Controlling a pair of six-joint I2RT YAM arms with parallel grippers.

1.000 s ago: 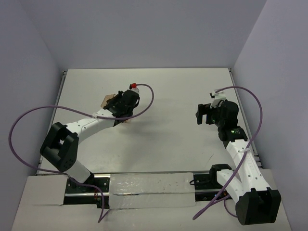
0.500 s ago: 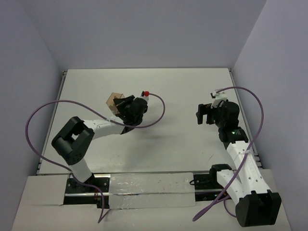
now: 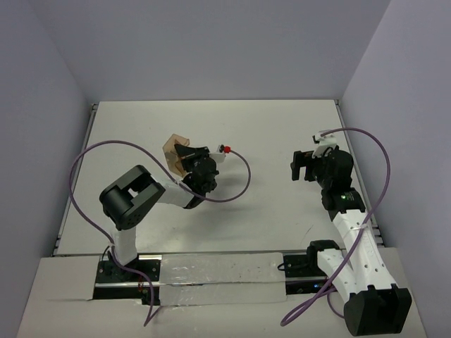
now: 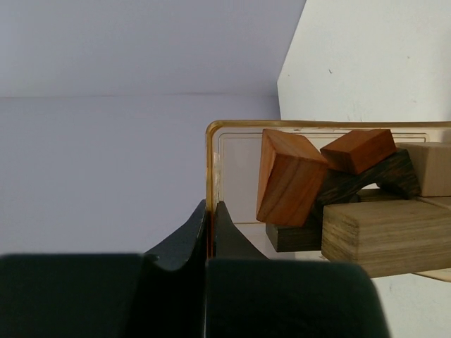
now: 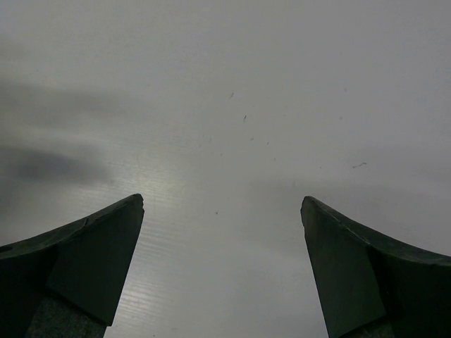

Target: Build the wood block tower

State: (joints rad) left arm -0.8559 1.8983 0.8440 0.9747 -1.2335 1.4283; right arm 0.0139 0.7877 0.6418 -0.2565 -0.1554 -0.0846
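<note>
Wood blocks (image 4: 352, 197) for the tower lie heaped in an orange see-through tray (image 3: 176, 146) at the left middle of the white surface (image 3: 275, 134), with none yet stacked. The left arm (image 3: 137, 201) folds sharply at its elbow to reach the tray's rim. The right arm (image 3: 356, 232) stretches up the right side and hangs over bare surface, well apart from the tray.

The tray appears tipped up on the grip. The likely purpose is to pour the pieces out so that they can be picked up one at a time, with the right arm kept out of the way until then.

In the left wrist view the pieces lie jumbled against one another. A tan cuboid (image 4: 384, 236) is the largest in sight. A reddish-brown cube (image 4: 289, 179) leans on a dark brown piece (image 4: 366, 184), and a smaller reddish-brown block (image 4: 358, 150) perches on top. Another tan block (image 4: 431, 169) is cut off at the right edge.

The left jaws are closed to a sliver, pinching the tray's thin wall between them and touching no block. The right jaws stand wide apart and hold nothing, with only surface showing between them.
</note>
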